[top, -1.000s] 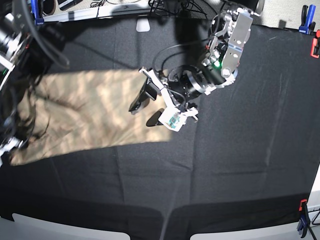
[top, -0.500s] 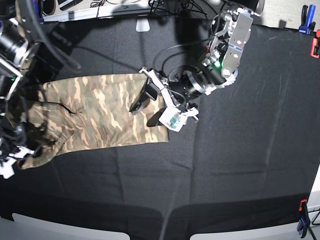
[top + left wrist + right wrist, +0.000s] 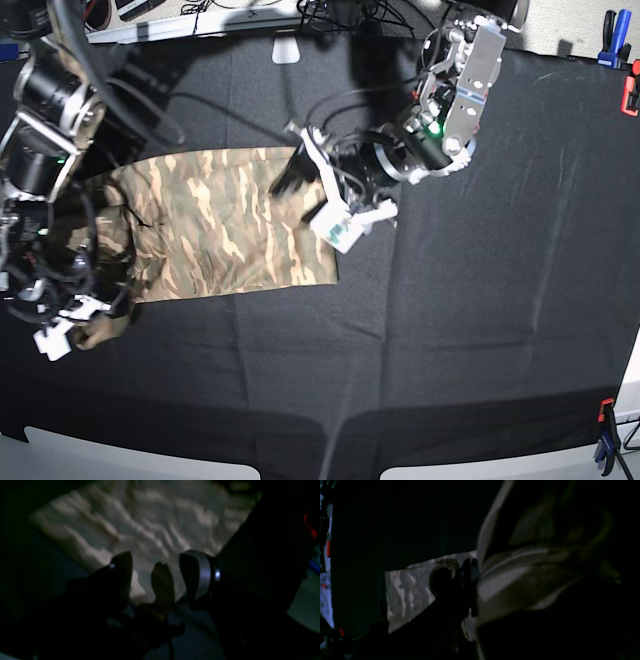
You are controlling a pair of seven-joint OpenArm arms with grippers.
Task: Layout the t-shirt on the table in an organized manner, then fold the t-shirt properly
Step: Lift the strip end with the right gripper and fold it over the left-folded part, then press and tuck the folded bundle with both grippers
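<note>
The camouflage t-shirt [image 3: 225,215] lies spread across the left half of the black table [image 3: 480,320]. Its left end is bunched and lifted, and my right gripper [image 3: 72,335] is shut on that bunch. The right wrist view shows the closed right gripper [image 3: 469,585] pinching folded fabric, with the flat part of the t-shirt [image 3: 405,590] behind it. My left gripper [image 3: 312,200] hovers open over the shirt's right edge, holding nothing. In the left wrist view the left gripper [image 3: 156,566] is partly open above the t-shirt [image 3: 150,522], which looks blurred.
Blue [image 3: 608,45] and red [image 3: 630,95] clamps hold the cloth at the back right, and another clamp [image 3: 605,430] at the front right. A white block [image 3: 286,50] and cables sit at the back edge. Black cloth stretches right and forward of the shirt.
My right gripper has carried the shirt's left end to the right and toward the front, bunching that end. The left gripper has shifted slightly down and right, still open.
</note>
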